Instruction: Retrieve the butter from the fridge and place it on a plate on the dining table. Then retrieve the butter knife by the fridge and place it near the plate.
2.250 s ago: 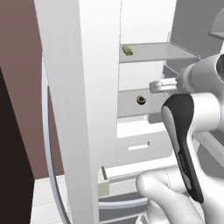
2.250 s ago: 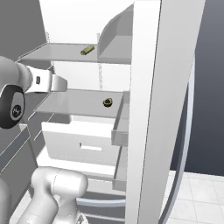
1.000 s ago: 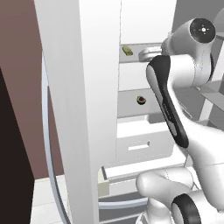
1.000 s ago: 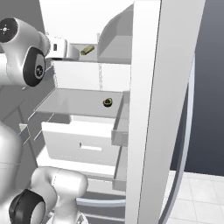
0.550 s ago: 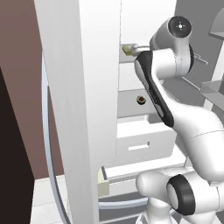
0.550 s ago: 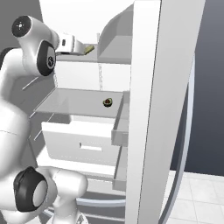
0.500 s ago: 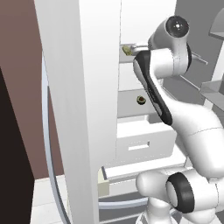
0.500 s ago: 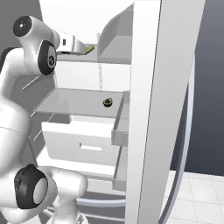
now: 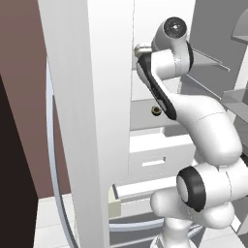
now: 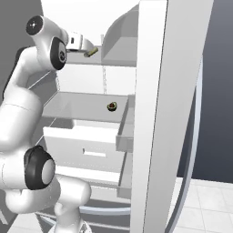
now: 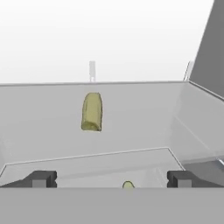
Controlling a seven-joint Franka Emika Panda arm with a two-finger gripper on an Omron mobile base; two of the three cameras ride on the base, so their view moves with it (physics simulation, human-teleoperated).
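The fridge [image 10: 168, 91] stands open, its white inner door [image 9: 92, 121] close in front. The butter [image 11: 92, 111], a short pale yellow stick, lies on the upper shelf [image 11: 131, 122]; the right base view has the butter [image 10: 91, 52] around that shelf's middle. My gripper [image 11: 111, 179] is open at the shelf's front edge, pointing at the butter from a short way off, with nothing between its fingertips [image 11: 41, 178]. The hand [image 10: 84, 48] is level with the upper shelf, and the gripper [image 9: 139, 49] reaches past the door's edge. The plate, dining table and butter knife are out of view.
A small round dark-and-yellow item [image 10: 112, 106] sits on the middle shelf [image 10: 77, 109], also seen as a small item [image 9: 156, 110] from the left. White drawers [image 10: 86, 145] lie below. The open door [image 10: 154, 113] walls off the right side.
The arm has swung up from the middle shelf to the upper shelf, bringing the hand to the butter's level. The jaws stayed open. The butter has not moved.
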